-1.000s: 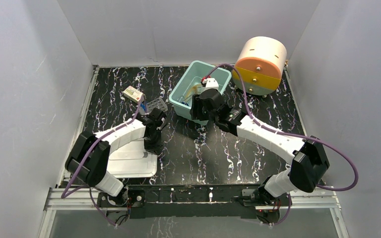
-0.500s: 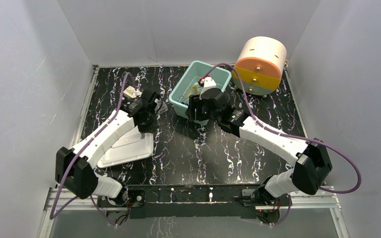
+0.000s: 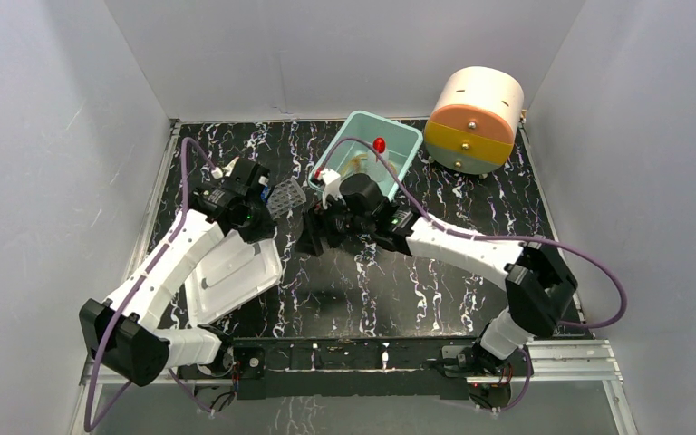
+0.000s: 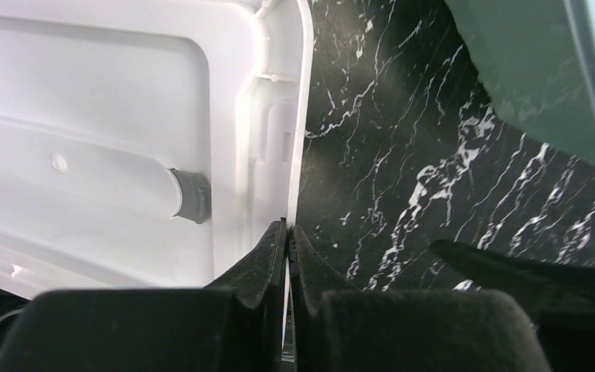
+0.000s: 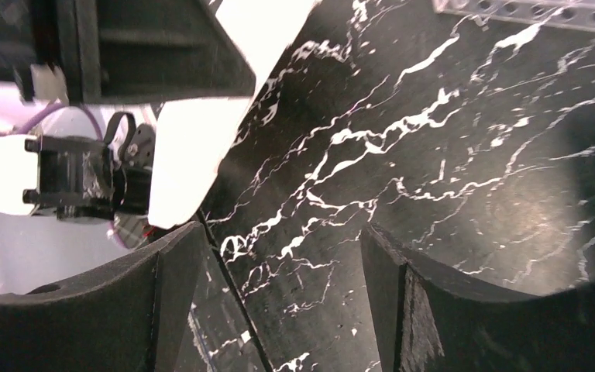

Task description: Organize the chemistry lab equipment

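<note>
Since 1 second ago my right arm has swung left, away from the teal bin (image 3: 397, 123). The right tool (image 3: 313, 237) now hangs over bare black marbled worktop (image 3: 417, 290), left of the bin's near corner. Its fingers stand well apart with nothing between them, and the right wrist view shows only worktop in the gap (image 5: 279, 232).

With the arm gone, the clear red-nozzled wash bottle (image 3: 379, 159) shows upright inside the bin, well apart from that tool. A bit of tan rubber tubing (image 3: 356, 164) lies beside it.

My left arm has stretched out toward the back left. The white lid (image 3: 231, 276), which lay flat near the left arm's base, now sits further out and turned at an angle. The left tool (image 3: 258, 227) is clamped on the lid's rim. In the left wrist view its fingers (image 4: 288, 232) are pressed together on the thin edge of the lid (image 4: 108, 139).

The grey tube rack (image 3: 285, 192) lies on the worktop between the 2 wrists, just behind the right tool. Its edge shows at the top of the right wrist view (image 5: 527, 12).
</note>
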`<state>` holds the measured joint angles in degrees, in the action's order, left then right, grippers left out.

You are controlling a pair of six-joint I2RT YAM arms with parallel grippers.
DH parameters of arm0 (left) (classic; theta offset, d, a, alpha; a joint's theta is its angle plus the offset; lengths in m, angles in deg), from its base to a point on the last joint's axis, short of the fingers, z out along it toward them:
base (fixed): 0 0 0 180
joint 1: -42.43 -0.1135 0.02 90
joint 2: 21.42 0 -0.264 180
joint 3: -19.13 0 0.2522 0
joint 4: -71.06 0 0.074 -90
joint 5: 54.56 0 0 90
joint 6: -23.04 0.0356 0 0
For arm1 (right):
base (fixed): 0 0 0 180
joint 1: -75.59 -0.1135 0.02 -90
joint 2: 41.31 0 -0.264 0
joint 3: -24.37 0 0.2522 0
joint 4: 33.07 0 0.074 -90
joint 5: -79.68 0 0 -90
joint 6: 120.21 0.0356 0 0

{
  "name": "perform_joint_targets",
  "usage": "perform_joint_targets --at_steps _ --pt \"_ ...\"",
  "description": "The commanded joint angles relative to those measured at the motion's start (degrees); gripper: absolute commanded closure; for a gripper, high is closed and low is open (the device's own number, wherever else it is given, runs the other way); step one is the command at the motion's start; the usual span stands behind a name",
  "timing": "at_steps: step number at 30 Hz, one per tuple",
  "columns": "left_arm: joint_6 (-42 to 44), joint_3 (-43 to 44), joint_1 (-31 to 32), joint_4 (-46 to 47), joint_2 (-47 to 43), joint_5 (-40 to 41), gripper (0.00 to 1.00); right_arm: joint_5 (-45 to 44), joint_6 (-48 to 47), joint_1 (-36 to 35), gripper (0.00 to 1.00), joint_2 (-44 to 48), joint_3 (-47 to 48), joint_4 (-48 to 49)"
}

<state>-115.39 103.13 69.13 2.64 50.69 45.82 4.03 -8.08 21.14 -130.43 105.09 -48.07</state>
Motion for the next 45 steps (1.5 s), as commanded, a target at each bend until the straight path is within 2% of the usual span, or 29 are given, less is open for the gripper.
perform_joint_targets --at_steps 1,11,17,20,22,29,32,39,45 --pt "-5.6 2.7 -2.9 -0.5 -1.7 -1.3 1.00 7.6 1.2 -0.4 0.19 -1.8 2.3 6.5" --pt "-8.5 3.0 -5.0 1.3 -1.1 -2.7 1.00 17.1 5.3 -0.4 0.19 -7.4 3.0 14.9" --pt "-7.9 3.6 -6.6 0.2 -1.5 -3.2 1.00 18.3 7.5 -0.8 0.20 -13.2 8.0 12.8" --pt "-7.9 2.9 -7.1 0.7 -2.0 -3.6 1.00 18.0 9.9 -0.9 0.24 -15.3 10.2 12.3" --pt "-8.0 2.5 -7.2 1.4 -2.3 -3.6 1.00 17.7 11.6 -0.9 0.30 -16.9 12.4 11.4" --pt "-8.0 2.6 -7.5 3.2 -2.6 -3.1 1.00 16.2 13.7 -1.0 0.70 -19.8 17.0 6.7" --pt "-7.8 3.5 -7.7 2.9 -3.1 -1.8 1.00 16.1 13.4 -1.1 0.81 -19.7 17.3 6.8" --pt "-6.3 8.2 -7.8 1.1 -3.9 1.5 0.67 14.5 12.1 -0.9 0.96 -18.1 20.1 5.9" --pt "-3.4 17.2 -7.8 -2.3 -2.4 4.4 0.51 9.2 8.0 -0.5 0.99 -15.5 22.2 3.0"
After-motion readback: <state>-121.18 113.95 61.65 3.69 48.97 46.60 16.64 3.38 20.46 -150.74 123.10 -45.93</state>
